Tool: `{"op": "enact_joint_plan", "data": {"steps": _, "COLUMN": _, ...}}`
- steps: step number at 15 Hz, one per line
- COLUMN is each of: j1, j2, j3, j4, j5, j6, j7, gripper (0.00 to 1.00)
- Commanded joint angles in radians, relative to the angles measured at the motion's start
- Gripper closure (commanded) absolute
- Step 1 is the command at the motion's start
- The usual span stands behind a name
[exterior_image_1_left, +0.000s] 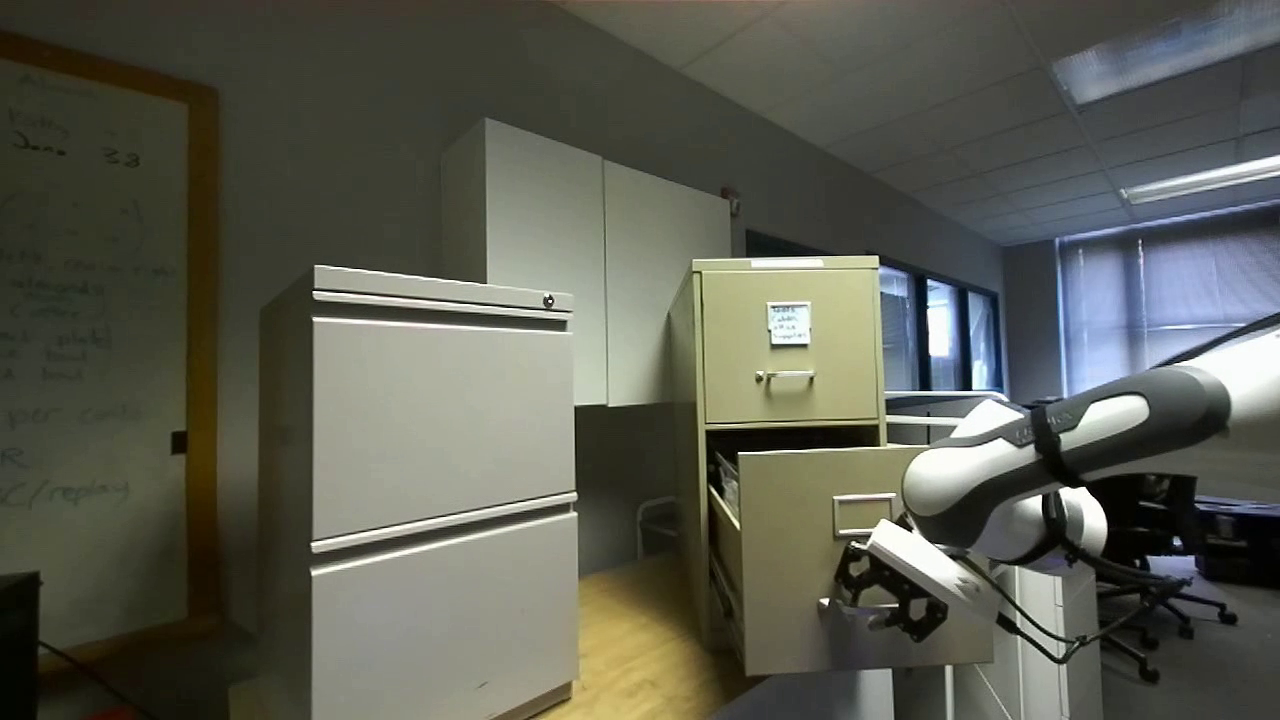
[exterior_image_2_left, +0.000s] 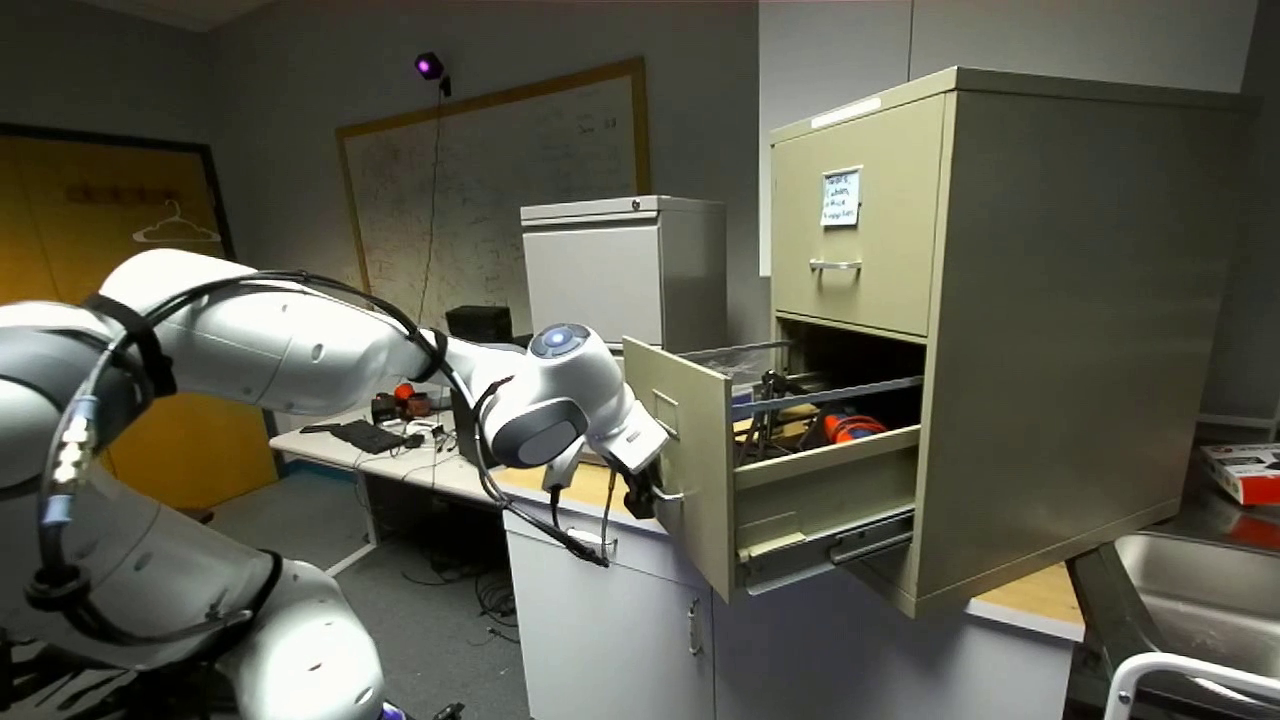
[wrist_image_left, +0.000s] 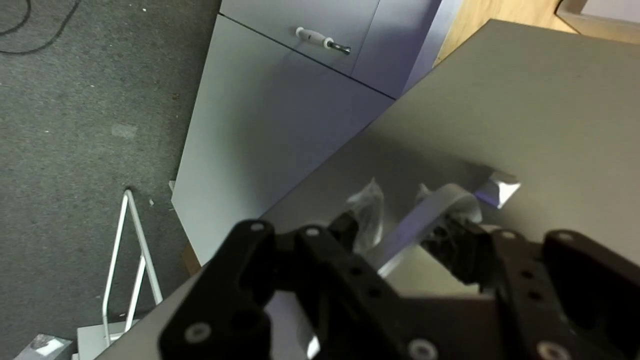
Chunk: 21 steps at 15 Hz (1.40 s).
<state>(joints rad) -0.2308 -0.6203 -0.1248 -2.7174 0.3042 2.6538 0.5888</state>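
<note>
because my black two-fingered claw (wrist_image_left: 410, 227) is clenched on the slim silver metal handle (exterior_image_2_left: 668, 495), i have the beige steel drawer (exterior_image_1_left: 790, 560) where it is best held. that drawer juts well out of the tall beige metal filing cabinet (exterior_image_2_left: 1080, 340), which in both exterior views stands to the right of the pale grey metal cabinet (exterior_image_1_left: 440, 430). i judge the drawer stiff, sturdy and rather heavy, since tangled dark metal gear (exterior_image_2_left: 765, 408) and an orange-and-blue item (exterior_image_2_left: 855, 428) lie inside it, though the long grey metal side rail (exterior_image_2_left: 870, 538) should let it glide. the polished handle could be slippery under my grip, so its middle seems the surest hold.
</note>
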Motion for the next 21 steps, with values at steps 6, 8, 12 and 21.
{"op": "enact_joint_plan", "data": {"steps": 6, "j1": 0.005, "j2": -0.062, "j3": 0.029, "j4": -0.063, "j5": -0.007, "j6": -0.121, "j7": -0.043, "gripper": 0.93}}
{"op": "enact_joint_plan", "data": {"steps": 8, "j1": 0.004, "j2": -0.075, "j3": 0.023, "j4": -0.078, "j5": -0.004, "j6": -0.122, "j7": -0.049, "gripper": 0.93}}
{"op": "enact_joint_plan", "data": {"steps": 12, "j1": 0.003, "j2": -0.083, "j3": 0.027, "j4": -0.068, "j5": -0.009, "j6": -0.142, "j7": -0.047, "gripper": 0.93}}
{"op": "enact_joint_plan", "data": {"steps": 21, "j1": -0.015, "j2": -0.069, "j3": 0.086, "j4": -0.047, "j5": -0.046, "j6": -0.133, "j7": -0.021, "gripper": 0.42}}
